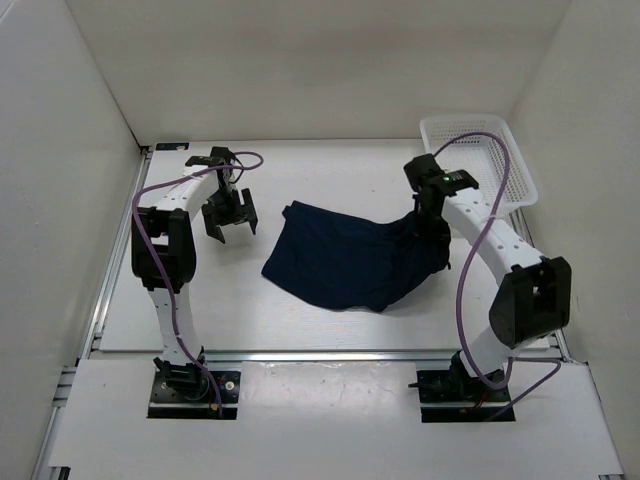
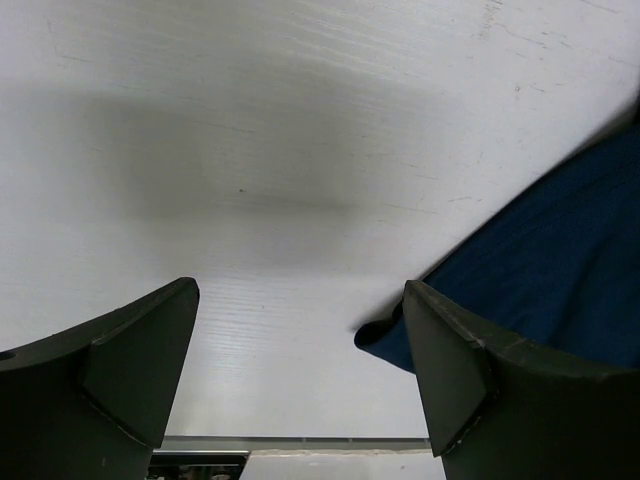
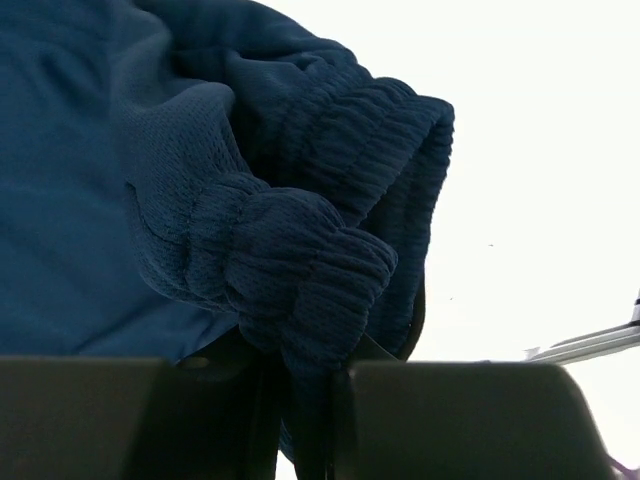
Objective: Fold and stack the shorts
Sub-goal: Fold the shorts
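The dark navy shorts lie spread in the middle of the white table, their right side lifted. My right gripper is shut on the ribbed waistband at that right side, the cloth bunched between its jaws. My left gripper is open and empty, hovering over bare table to the left of the shorts. In the left wrist view a corner of the shorts lies just beyond my right-hand fingertip, apart from it.
A white mesh basket stands at the back right, behind my right arm. White walls close the table on the left, back and right. A metal rail runs along the near edge.
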Motion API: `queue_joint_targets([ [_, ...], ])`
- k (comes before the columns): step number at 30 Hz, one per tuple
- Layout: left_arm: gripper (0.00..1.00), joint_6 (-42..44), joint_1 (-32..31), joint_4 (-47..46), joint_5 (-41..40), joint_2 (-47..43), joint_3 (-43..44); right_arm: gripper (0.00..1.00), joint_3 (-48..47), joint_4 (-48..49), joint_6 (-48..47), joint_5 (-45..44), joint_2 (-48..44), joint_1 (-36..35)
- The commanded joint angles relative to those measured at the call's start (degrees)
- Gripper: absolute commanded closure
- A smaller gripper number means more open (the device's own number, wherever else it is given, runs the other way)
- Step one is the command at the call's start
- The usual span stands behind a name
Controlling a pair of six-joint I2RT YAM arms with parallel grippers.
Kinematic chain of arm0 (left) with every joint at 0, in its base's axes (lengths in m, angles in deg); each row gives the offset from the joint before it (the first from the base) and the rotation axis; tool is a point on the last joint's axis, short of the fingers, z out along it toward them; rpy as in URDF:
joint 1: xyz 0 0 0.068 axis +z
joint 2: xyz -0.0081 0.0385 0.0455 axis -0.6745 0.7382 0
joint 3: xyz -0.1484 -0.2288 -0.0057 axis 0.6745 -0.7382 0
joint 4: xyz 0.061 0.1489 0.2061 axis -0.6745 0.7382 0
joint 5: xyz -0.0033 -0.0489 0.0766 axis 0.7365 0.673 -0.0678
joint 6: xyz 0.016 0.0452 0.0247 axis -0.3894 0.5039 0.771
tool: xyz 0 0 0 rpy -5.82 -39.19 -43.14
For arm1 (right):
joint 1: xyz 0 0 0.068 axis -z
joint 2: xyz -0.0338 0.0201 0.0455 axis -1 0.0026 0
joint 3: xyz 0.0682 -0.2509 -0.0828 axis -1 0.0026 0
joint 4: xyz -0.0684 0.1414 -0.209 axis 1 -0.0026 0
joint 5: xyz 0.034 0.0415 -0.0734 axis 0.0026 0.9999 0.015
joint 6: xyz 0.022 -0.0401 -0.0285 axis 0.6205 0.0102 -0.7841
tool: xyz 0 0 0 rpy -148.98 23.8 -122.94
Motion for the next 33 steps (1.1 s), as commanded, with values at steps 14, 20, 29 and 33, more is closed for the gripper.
queue_joint_targets([
  [14, 0.06, -1.66, -0.14, 0.42, -0.15, -3.78, -0.61, 1.0, -34.34, -14.33, 0.25, -4.68, 23.34, -15.68],
  [20, 0.06, -5.18, 1.0, 2.53, -0.16, -6.24, -1.57, 1.0, -48.47, -18.81, 0.25, -3.53, 32.57, -18.93],
  [29, 0.06, -8.7, 1.53, 1.48, 2.84, -10.99, -6.4, 1.0, -65.36, -20.49, 0.78, 3.67, 45.15, -21.91],
  [33, 0.05, -9.22, 1.53, 0.95, 1.52, -12.3, -8.86, 0.97, -66.3, -10.69, -0.61, 14.36, 46.31, -24.55],
])
